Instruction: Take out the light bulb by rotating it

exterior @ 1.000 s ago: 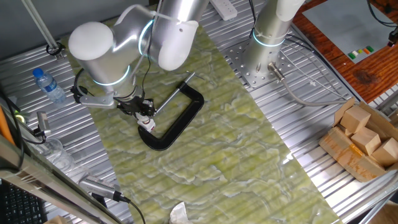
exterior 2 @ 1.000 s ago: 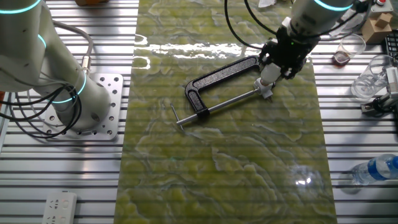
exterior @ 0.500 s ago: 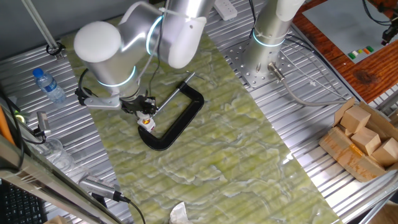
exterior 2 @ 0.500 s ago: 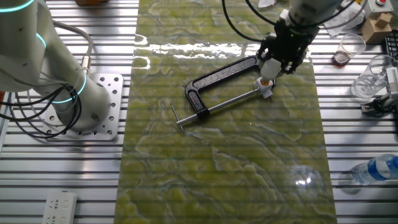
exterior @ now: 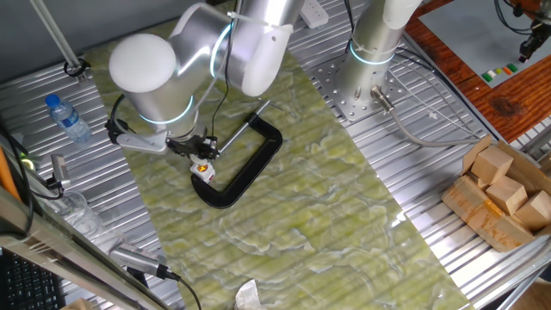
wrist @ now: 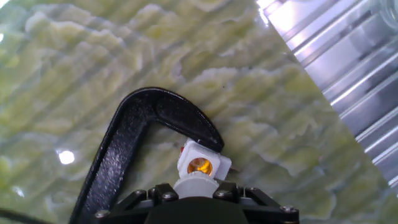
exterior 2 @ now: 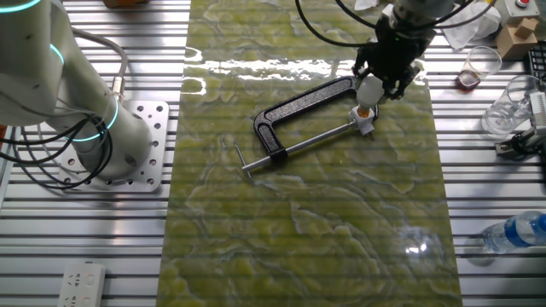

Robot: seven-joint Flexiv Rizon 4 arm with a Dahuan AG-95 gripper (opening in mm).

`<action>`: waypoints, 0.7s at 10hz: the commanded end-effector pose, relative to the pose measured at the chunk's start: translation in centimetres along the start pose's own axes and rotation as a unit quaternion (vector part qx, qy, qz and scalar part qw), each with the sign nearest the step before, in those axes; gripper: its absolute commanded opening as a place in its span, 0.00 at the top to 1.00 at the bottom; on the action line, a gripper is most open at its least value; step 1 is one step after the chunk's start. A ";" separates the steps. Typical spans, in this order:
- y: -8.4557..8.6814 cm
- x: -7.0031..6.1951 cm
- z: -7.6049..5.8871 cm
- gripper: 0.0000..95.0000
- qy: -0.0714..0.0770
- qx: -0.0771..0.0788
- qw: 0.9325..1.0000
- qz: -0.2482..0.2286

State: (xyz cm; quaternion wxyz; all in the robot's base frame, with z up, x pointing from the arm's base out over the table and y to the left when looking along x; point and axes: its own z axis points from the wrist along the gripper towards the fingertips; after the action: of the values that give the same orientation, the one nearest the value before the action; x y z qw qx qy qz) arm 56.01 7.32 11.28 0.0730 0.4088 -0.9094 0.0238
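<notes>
Gripper (exterior: 201, 158) closed on light bulb (exterior: 203, 161), just above C-clamp (exterior: 245, 168) jaw end. Across the table: bulb (exterior 2: 371, 89) pinched above white socket (exterior 2: 366, 124). Wrist camera: socket (wrist: 200, 163) open, brass inside, bulb base (wrist: 196, 184) lifted clear.

We see a black C-clamp (exterior: 245, 164) lying flat on the green marbled mat (exterior: 327, 215) covering the worktop (exterior 2: 85, 247); a water bottle (exterior: 66, 118) lies left; wooden blocks (exterior: 508, 185) fill a cardboard box (exterior: 482, 215); a white scrap (exterior: 247, 295) sits near.
</notes>
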 end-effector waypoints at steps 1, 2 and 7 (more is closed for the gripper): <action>1.2 -0.8 0.3 1.00 -0.004 -0.004 0.999 0.042; 1.6 -1.0 0.4 1.00 -0.004 -0.004 0.999 0.045; 2.4 -1.8 1.7 1.00 -0.020 -0.016 0.996 0.081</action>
State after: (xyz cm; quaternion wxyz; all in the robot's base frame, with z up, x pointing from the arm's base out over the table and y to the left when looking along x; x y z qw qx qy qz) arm 55.16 9.99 9.42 0.0594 0.3341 -0.9406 0.0086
